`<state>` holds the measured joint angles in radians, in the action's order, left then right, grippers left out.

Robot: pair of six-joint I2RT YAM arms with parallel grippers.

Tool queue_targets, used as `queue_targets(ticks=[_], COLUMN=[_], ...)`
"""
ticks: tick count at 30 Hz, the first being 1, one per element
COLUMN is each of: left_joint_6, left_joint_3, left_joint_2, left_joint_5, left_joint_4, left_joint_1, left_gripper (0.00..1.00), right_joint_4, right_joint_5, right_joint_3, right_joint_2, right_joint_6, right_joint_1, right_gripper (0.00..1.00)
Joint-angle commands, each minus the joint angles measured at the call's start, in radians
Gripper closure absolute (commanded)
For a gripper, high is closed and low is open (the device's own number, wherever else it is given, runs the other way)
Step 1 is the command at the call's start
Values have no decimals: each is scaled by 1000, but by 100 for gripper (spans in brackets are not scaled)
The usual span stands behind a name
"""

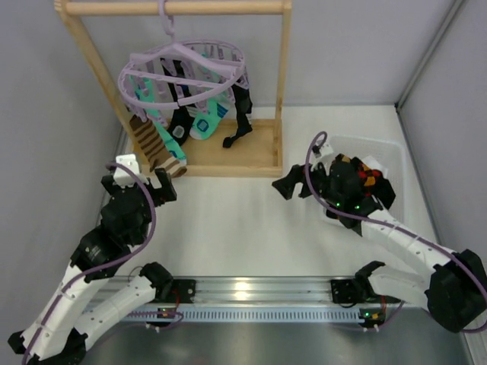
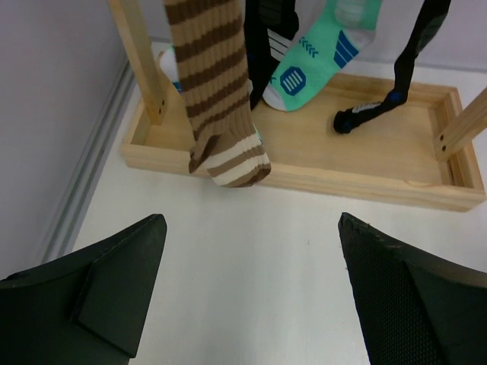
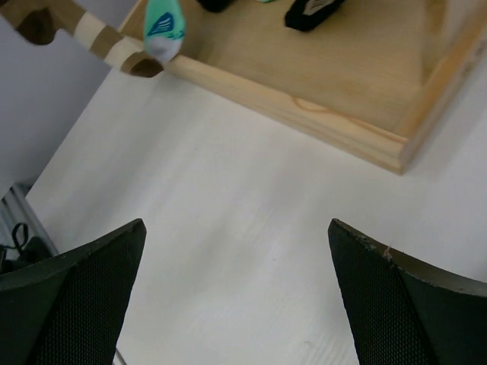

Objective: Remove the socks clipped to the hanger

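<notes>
Wide-spread black fingers fill the bottom of both wrist views, so the left end effector and the right end effector can both be called released, with nothing caught between them. Fwiw the job looks only partly done: the lilac hanger is hooked on the wooden rack at the back of the bench, and several socks are clipped to it, a brown striped sock, a teal sock and a black sock among them. What could go wrong is probably this: if a sock is tugged sideways instead of straight down, the hanger could be swung or lifted off its rod, or the light rack could be dragged along, since the pegs may not let go easily. A sock could also be gripped too close to a neighbour, so that two get pulled at once. As for containers, the rack's base tray has the sock toes hanging down into it, with the brown striped toe hanging free above its front rim. In the clear bin on the right, a dark sock with orange-red marks seems to be lying, though it is half hidden by the right arm.
</notes>
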<state>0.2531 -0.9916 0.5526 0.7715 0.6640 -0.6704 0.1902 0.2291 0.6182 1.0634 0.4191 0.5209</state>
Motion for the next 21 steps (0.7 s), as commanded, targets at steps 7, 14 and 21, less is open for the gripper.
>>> queue_targets(ticks=[7, 14, 21], left_joint_6=[-46, 141, 34], left_joint_3=[55, 74, 166], left_joint_2=[165, 293, 290], left_joint_5=[-253, -498, -632], left_joint_4=[-158, -231, -410], left_joint_1=[90, 448, 770], left_gripper=[2, 2, 2], right_joint_4=[278, 194, 169], right_joint_5=[136, 119, 171], right_joint_3=[17, -14, -38], right_joint_2=[50, -57, -148], right_joint_6=[63, -41, -111], right_joint_1=[88, 85, 74], right_gripper=[1, 1, 1])
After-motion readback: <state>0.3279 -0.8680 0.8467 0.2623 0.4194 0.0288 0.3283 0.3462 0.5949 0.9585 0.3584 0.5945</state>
